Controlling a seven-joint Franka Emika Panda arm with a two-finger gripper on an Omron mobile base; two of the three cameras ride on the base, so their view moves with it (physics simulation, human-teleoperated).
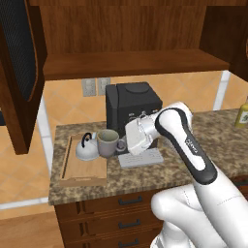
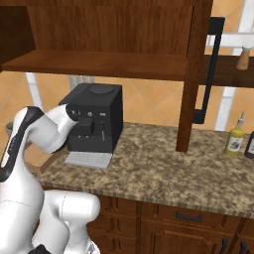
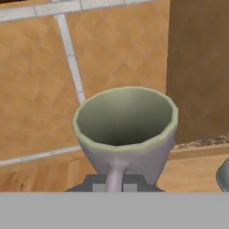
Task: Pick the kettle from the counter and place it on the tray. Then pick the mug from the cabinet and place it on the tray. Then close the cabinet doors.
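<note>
The grey-green mug (image 1: 108,142) is at the right side of the wooden tray (image 1: 83,172), close beside the silver kettle (image 1: 86,148), which stands on the tray. My gripper (image 1: 122,144) is shut on the mug's handle from the right. In the hand view the mug (image 3: 125,129) is upright with its handle toward me, pinched between my fingertips (image 3: 99,183); the gripper (image 3: 115,182) is shut on it. The tray (image 3: 197,167) lies under and behind it, and the kettle (image 3: 223,175) shows at the right edge. I cannot tell whether the mug touches the tray. Both cabinet doors (image 1: 19,72) (image 2: 212,69) stand open.
A black coffee machine (image 1: 133,104) (image 2: 94,116) stands on the granite counter (image 2: 158,163) just right of the tray, behind my wrist. The cabinet's shelf (image 1: 131,63) hangs overhead. Bottles (image 2: 235,141) stand at the counter's far right. Drawers with black handles (image 1: 131,199) lie below.
</note>
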